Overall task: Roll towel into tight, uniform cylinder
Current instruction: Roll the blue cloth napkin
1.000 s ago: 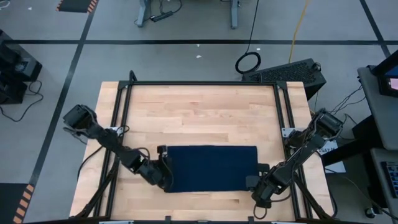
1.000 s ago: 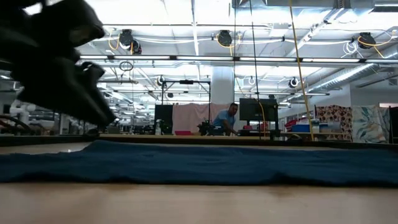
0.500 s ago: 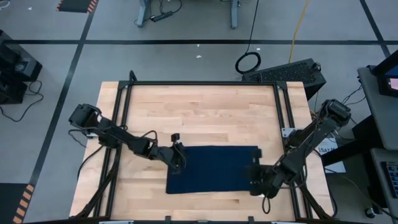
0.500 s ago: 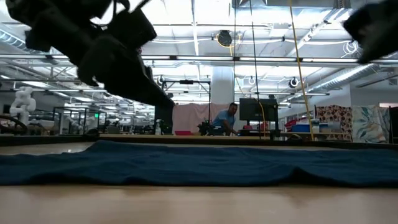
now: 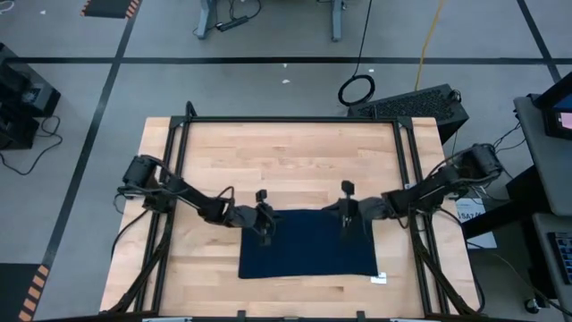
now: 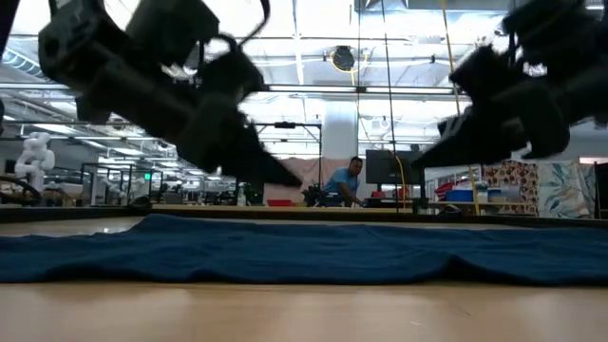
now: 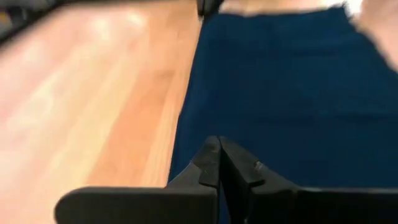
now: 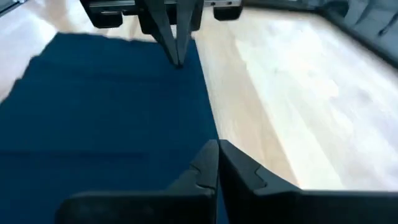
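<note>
The dark navy towel (image 5: 308,246) lies spread flat on the wooden table (image 5: 286,152), with its small white tag (image 5: 379,278) at the near right corner. My left gripper (image 5: 265,231) is shut and hovers over the towel's far left part. It also shows in the low view (image 6: 285,176) and in its own wrist view (image 7: 219,146). My right gripper (image 5: 349,229) is shut and hovers over the towel's far right part. It also shows in the low view (image 6: 427,157) and in its own wrist view (image 8: 217,149). In the low view both stand above the cloth (image 6: 304,252).
Black frame rails (image 5: 175,179) run along the table's left, right and far sides. Bare wood lies beyond the towel's far edge (image 5: 286,170) and in a strip at the near edge (image 5: 304,295). A person (image 6: 344,180) sits far off in the room.
Both grippers have gone up and toward the table's far edge, from beside the towel's left edge and near right corner to above its far part, and have drawn closer to each other. The towel stays flat; its white tag now shows at the near right corner.
</note>
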Available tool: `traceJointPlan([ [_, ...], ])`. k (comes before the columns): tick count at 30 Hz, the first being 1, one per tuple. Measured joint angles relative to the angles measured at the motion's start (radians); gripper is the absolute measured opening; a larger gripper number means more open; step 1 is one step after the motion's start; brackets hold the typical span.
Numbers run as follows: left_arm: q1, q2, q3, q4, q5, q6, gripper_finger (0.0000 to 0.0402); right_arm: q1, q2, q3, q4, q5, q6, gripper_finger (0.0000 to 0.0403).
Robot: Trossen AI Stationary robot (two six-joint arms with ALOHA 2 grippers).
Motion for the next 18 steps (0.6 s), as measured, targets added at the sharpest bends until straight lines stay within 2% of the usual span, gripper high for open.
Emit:
traceJointPlan([
  [3, 0.009, 0.053, 0.000, -0.003, 0.001, -0.049, 0.0011, -0.049, 0.035, -0.052, 0.076, -0.072, 0.020, 0.0004],
  [5, 0.009, 0.082, 0.000, 0.002, 0.000, -0.077, 0.0010, -0.057, 0.063, -0.069, 0.067, -0.092, 0.039, 0.0004],
  [14, 0.008, 0.113, 0.004, -0.073, -0.015, -0.161, 0.0007, -0.057, 0.237, -0.070, 0.111, -0.065, 0.061, 0.0004],
  [18, 0.007, 0.060, -0.001, -0.123, 0.002, -0.158, 0.0007, -0.057, 0.305, -0.069, 0.172, -0.047, 0.085, 0.0004],
])
